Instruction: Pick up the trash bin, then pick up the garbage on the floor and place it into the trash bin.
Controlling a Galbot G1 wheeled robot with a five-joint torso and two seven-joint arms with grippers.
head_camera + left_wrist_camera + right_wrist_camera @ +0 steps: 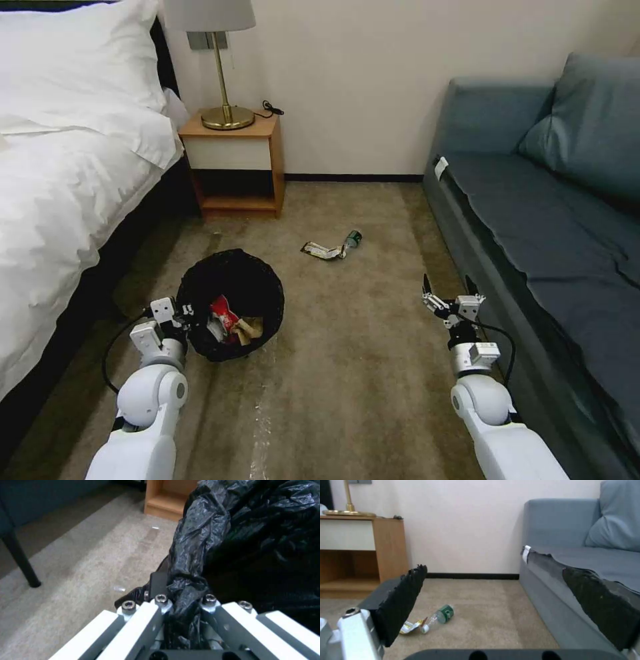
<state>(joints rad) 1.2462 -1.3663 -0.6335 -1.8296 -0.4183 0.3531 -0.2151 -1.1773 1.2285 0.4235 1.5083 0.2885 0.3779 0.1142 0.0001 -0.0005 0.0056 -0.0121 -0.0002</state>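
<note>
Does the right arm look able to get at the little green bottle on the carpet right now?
Probably yes. The right gripper is open and empty, and bare carpet lies between it and the bottle. The sofa only flanks the path.

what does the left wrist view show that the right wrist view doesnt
Left wrist view alone: the left gripper shut on the black bag rim of the trash bin, and a dark furniture leg.

Right wrist view alone: the right gripper open and empty, the green-labelled bottle and a flat wrapper lying beyond it, the sofa, the lamp base.

Both: the carpet floor and the wooden nightstand.
</note>
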